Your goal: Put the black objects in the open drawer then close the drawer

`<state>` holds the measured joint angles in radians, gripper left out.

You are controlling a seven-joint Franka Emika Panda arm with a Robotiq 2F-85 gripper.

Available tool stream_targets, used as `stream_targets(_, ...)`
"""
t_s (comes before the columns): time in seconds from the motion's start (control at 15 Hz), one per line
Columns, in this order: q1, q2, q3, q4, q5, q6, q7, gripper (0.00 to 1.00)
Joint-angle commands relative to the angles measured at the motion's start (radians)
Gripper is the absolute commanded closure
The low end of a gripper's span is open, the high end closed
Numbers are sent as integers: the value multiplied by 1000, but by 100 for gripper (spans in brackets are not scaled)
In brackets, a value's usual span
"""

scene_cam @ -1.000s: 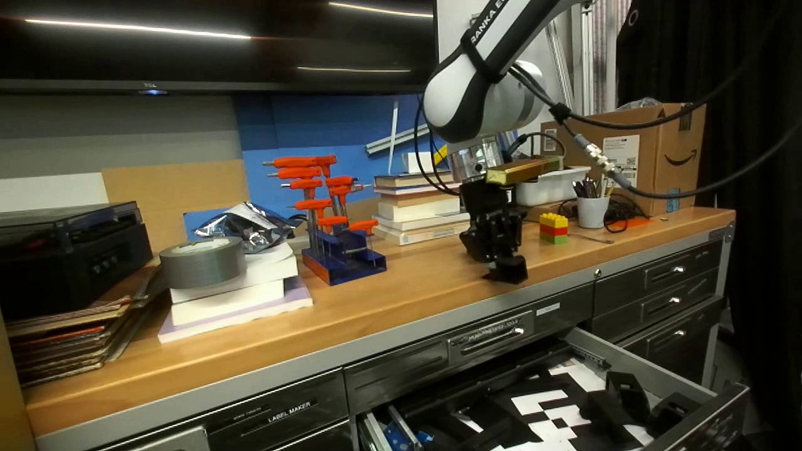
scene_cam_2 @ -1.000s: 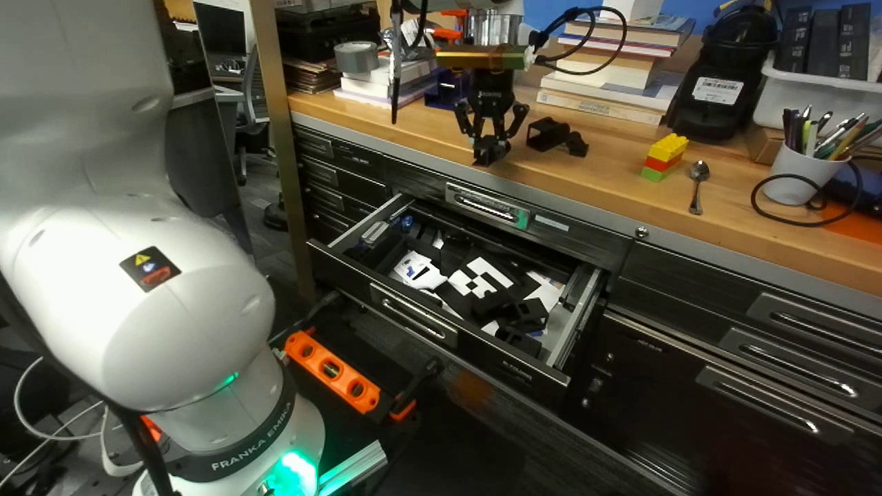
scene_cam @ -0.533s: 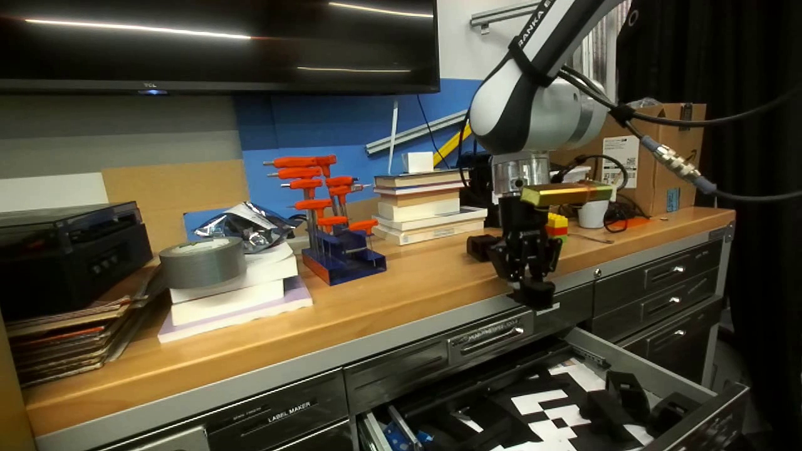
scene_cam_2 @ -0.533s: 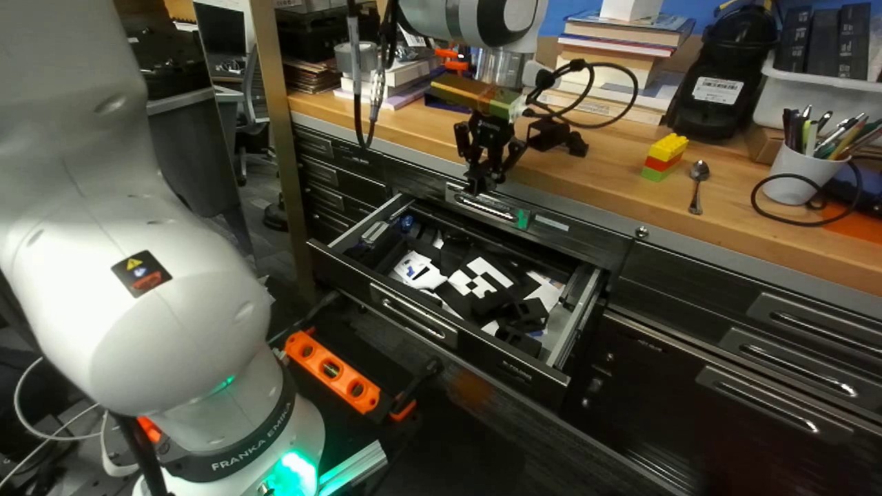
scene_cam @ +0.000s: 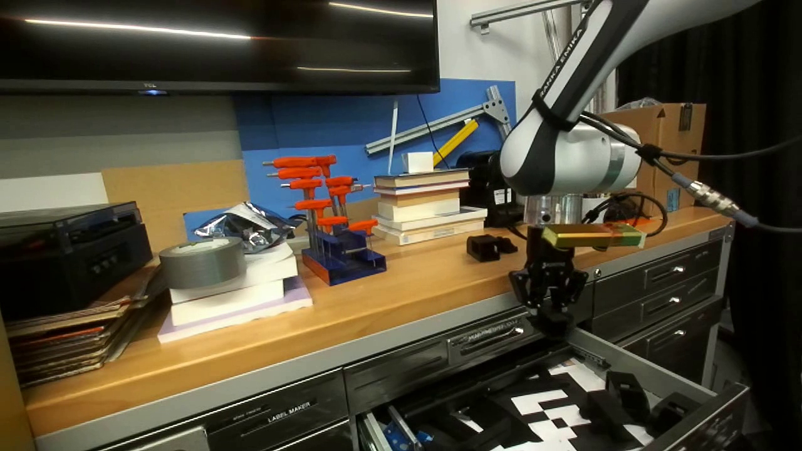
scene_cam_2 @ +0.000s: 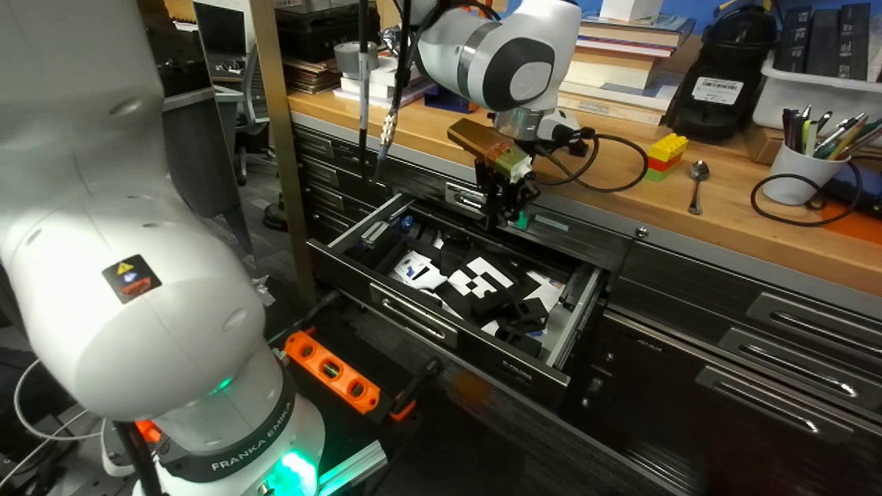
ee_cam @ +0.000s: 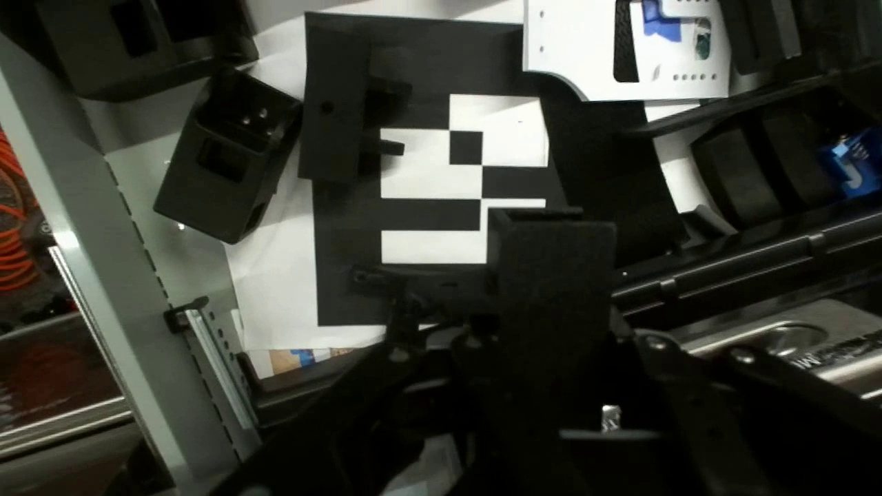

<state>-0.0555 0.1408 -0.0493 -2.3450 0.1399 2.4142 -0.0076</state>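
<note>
At the far left in an exterior view, a black machine stands on a pile of flat sleeves; next comes a roll of grey tape resting on books, with a crumpled silver bag behind it; then a blue rack of tools with orange handles; then a higher stack of books; right of that, a lone black piece lies on the wooden bench, apart from the gripper.

The gripper points down over the back of the pulled-out drawer; its fingers are drawn in and clenched on a black block, which hangs at their tips; dark on dark, the exact gap between them is hard to judge.

In the wrist view, more black pieces lie inside the drawer on the left, two of them boxy; just beside these, a flat part with prongs rests on a black-and-white sheet; farther right is a white panel.

Along the bench's right stretch stand toy bricks, a spoon lying flat, a cup of pens; a cardboard box comes last.
</note>
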Motion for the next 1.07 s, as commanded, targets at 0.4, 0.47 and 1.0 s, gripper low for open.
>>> stream_targets(0.4, -7, 112, -19, -16, -3, 120, 177, 74)
stream_targets(0.47, -12, 133, -18, -8, 16, 138, 179, 74)
stream_targets(1.0, -54, 255, -5, 38, 154, 188, 170, 74)
